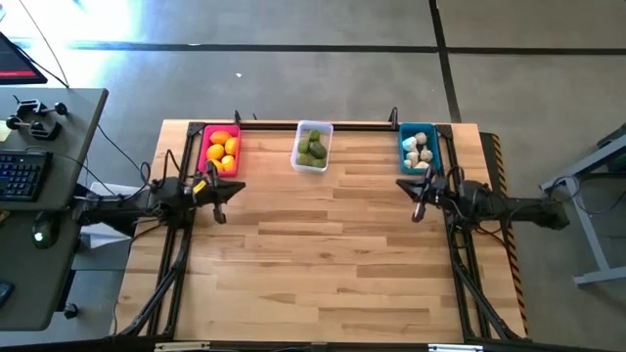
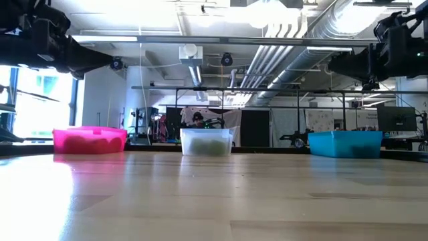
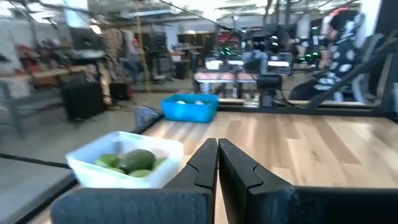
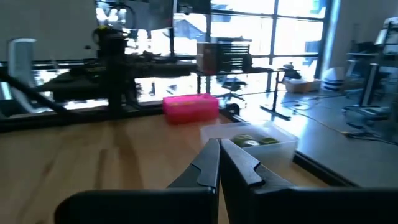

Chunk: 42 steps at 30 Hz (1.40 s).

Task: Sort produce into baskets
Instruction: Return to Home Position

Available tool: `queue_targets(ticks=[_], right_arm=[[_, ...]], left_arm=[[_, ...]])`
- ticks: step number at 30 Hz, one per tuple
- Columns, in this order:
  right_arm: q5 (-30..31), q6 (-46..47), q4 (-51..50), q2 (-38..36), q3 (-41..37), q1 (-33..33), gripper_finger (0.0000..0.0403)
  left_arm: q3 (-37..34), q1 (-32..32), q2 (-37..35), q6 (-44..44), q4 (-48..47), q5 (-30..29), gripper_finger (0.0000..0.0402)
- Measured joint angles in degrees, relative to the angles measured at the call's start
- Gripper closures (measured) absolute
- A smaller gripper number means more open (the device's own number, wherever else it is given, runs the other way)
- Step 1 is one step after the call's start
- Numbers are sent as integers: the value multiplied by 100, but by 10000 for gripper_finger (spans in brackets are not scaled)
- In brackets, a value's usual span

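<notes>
Three baskets stand in a row along the table's far edge. The pink basket [image 1: 219,150] at far left holds yellow and orange fruits [image 1: 221,149]. In the clear basket [image 1: 312,147] at far middle lie green pieces [image 3: 130,160]. The teal basket [image 1: 419,151] at far right holds whitish bulbs [image 1: 418,149]. My left gripper [image 1: 219,212] hangs shut and empty above the table's left side, near the pink basket. Above the right side, near the teal basket, my right gripper [image 1: 417,211] is shut and empty. Both point level across the table toward each other.
The wooden table top [image 1: 323,264] lies bare between the arms and toward the near edge. A black rail [image 1: 313,124] runs behind the baskets. A desk with a keyboard [image 1: 22,176] stands off the table's left.
</notes>
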Motion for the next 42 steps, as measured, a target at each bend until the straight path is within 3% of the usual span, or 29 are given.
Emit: queue_targets(ticks=[4,12,42], right_arm=[[57,-80,3,65,0,-420,403],[762,-165,53,507,0,-970,403],[729,42,58,748,-2,-993,402]], left_arm=[[0,463,-14,-354,-148,854,401],[-11,1217,188,-1029,-36,2358,401],[-13,1394,333,-1287,-11,2116,401]])
